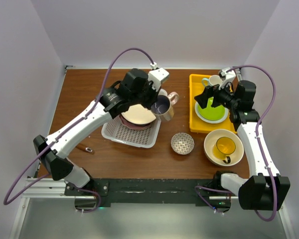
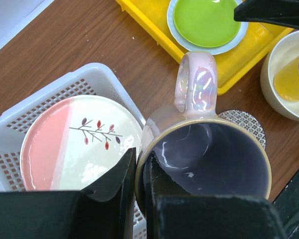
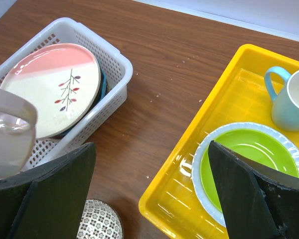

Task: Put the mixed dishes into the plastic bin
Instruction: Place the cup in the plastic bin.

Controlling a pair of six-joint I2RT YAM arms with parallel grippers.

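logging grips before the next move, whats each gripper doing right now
left gripper: closed, pinching the rim of the beige mug
right gripper: open, holding nothing

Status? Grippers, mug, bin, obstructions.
Left gripper shut on pearly pink-handled ceramic mug, beside white lattice plastic bin. Right gripper open above yellow plastic tray. Pink-and-cream plate in bin; nothing blocking.

Flat yellow tray [image 1: 195, 84], brown wooden tabletop [image 1: 89, 94], white walls [image 1: 164, 30] behind
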